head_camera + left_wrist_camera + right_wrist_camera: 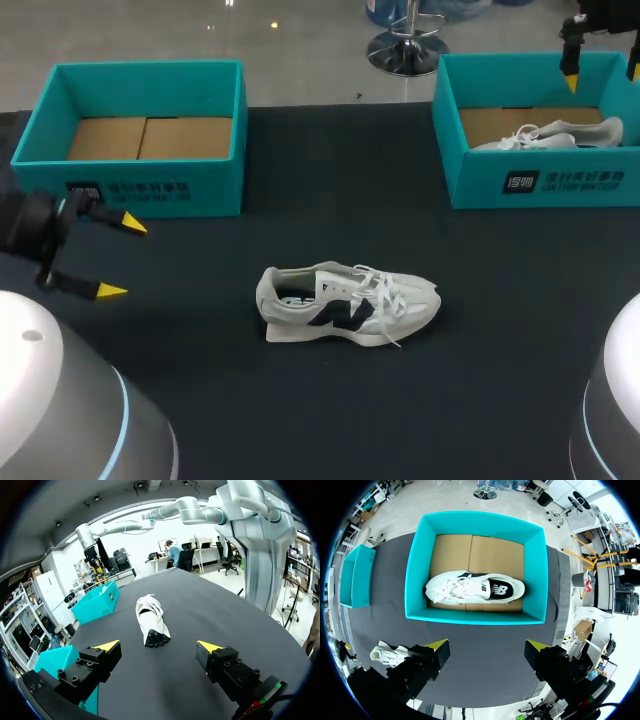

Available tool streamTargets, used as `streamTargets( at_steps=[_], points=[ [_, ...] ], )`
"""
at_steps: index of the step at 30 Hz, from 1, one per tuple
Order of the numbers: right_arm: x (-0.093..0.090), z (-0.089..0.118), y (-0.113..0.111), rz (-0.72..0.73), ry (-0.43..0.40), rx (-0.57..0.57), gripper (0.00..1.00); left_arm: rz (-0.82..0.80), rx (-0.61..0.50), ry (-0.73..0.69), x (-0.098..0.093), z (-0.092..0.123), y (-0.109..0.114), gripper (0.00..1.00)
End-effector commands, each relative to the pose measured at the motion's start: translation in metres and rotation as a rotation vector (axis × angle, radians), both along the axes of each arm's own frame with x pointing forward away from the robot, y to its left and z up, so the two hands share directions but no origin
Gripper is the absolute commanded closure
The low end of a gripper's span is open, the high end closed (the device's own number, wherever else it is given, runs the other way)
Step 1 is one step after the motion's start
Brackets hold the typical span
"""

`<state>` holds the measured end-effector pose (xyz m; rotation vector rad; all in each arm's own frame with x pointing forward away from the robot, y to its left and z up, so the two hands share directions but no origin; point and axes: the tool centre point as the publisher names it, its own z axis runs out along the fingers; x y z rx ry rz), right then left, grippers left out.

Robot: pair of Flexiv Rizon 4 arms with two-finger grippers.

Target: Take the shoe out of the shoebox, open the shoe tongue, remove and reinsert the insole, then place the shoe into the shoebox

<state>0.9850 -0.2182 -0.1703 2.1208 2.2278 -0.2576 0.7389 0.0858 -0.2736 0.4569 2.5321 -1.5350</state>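
White shoe (348,305) with a dark side logo sits mid-table, toe to the right, laces loose. Behind it to the right, an open teal shoebox (480,185) holds a second shoe (555,135) sitting upright. Behind it to the left, another teal box (40,120) shows its cardboard floor.

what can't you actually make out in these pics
- Shoe on the table: whether its insole is in. In the head view the opening is small and dark, and the left wrist view sees it end-on.
- Boxed shoe: in the head view the near wall of the right shoebox hides its lower part.
- Right gripper: cut off by the head view's edge.
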Motion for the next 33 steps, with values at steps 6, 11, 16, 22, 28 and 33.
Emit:
streamTargets(
  at_steps=[6,11,16,22,28,33],
  points=[
    [0.0,0.0,0.0,0.0,0.0,0.0,0.0,-0.014,-0.055,-0.038,-0.009,-0.028,-0.011,0.0],
    [0.0,0.0,0.0,0.0,0.0,0.0,0.0,-0.067,-0.037,0.026,-0.009,-0.054,-0.028,0.0],
    [0.0,0.0,0.0,0.0,0.0,0.0,0.0,-0.066,-0.058,0.08,-0.005,-0.072,-0.05,0.0],
    [0.0,0.0,0.0,0.0,0.0,0.0,0.0,-0.048,-0.069,0.167,0.0,-0.094,-0.078,0.0],
    [0.0,0.0,0.0,0.0,0.0,0.0,0.0,-0.005,-0.069,0.214,0.0,-0.108,-0.097,0.0],
    [0.0,0.0,0.0,0.0,0.0,0.0,0.0,0.043,-0.067,0.23,0.003,-0.119,-0.107,0.0]
  ],
)
